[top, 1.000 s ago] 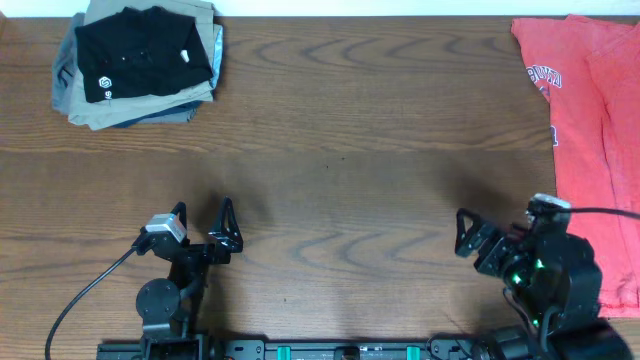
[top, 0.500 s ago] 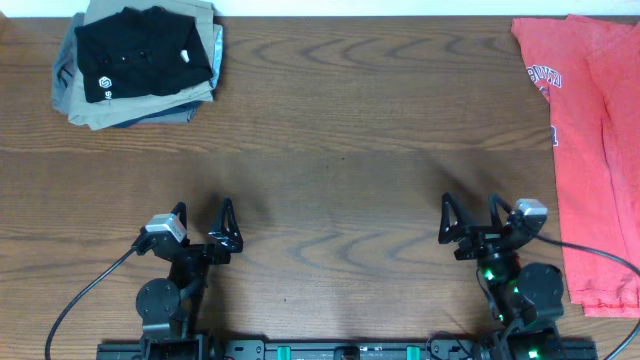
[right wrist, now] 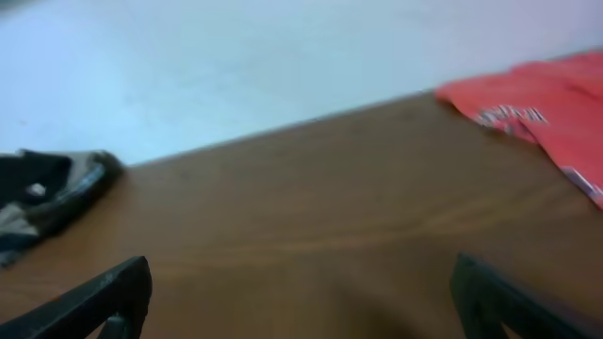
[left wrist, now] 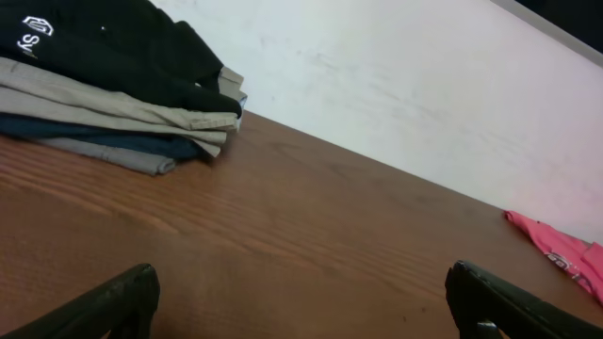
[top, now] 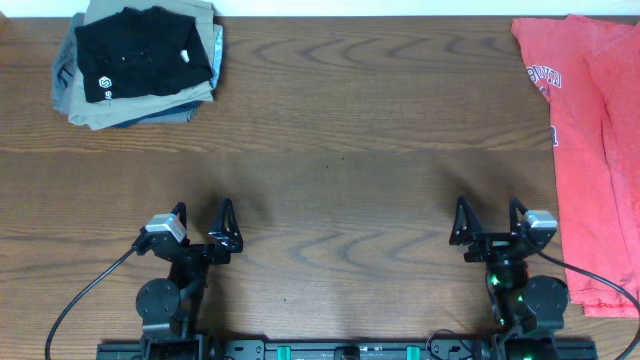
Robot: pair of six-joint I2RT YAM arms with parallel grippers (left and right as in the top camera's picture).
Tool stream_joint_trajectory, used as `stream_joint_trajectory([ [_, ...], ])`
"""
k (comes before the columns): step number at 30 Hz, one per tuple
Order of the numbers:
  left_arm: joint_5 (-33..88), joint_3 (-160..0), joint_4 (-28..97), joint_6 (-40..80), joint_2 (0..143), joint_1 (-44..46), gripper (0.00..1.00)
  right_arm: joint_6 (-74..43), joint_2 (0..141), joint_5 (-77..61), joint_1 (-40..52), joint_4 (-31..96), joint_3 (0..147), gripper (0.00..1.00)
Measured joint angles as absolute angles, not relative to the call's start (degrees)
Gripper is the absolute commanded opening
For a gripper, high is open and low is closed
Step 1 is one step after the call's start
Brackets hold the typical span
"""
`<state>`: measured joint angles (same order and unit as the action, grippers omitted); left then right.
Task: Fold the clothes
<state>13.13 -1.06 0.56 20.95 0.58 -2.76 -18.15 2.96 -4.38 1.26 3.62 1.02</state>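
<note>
The black collared shirt (top: pixel 140 55) lies folded on top of a stack of folded clothes at the table's far left corner; it shows a small white logo and white lettering. It also shows in the left wrist view (left wrist: pixel 104 42) and, blurred, at the left edge of the right wrist view (right wrist: pixel 33 179). My left gripper (top: pixel 203 218) is open and empty near the front edge, left of centre. My right gripper (top: pixel 488 215) is open and empty near the front edge on the right. Both are far from the shirt.
Under the black shirt lie khaki and grey folded trousers (top: pixel 120 105). A red-orange T-shirt with white print (top: pixel 590 130) is spread along the table's right edge, close to my right gripper. Bare wooden tabletop (top: pixel 340 150) lies between.
My right arm has swung from an angled pose near the red T-shirt to a straight forward-facing one, its gripper open. The left arm has not moved.
</note>
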Motion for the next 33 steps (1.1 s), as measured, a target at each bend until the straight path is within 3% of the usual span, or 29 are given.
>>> stream_joint_trajectory([
  [13,13.1,-1.1,0.6,20.9,0.6,-2.8,0.98,-4.4,0.8,-4.4,-0.7,3.8,0.4,0.99],
  [33,13.1,-1.1,0.6,20.9,0.6,-2.8,0.98,-2.1,0.8,-4.4,-0.7,3.8,0.4,0.99],
])
